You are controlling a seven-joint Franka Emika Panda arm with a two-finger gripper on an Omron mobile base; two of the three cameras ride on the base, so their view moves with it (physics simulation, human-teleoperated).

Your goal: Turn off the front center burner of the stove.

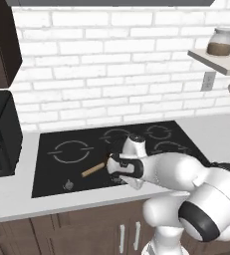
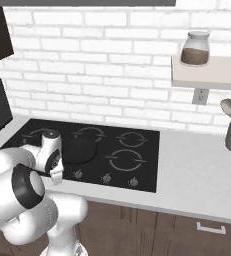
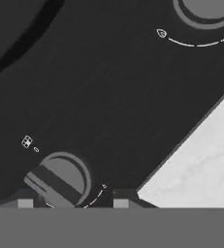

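Hand view: gripper (image 3: 70, 199) jaws straddle a grey ridged knob (image 3: 60, 180) on the black glass stove (image 3: 108, 97)

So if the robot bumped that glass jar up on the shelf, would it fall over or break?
The jar is probably breakable, since it looks like clear glass. It is squat with a broad base and looks partly filled with something brown, so a light bump would more likely slide it than tip it. It sits close to the shelf edge, so a hard push might send it off.
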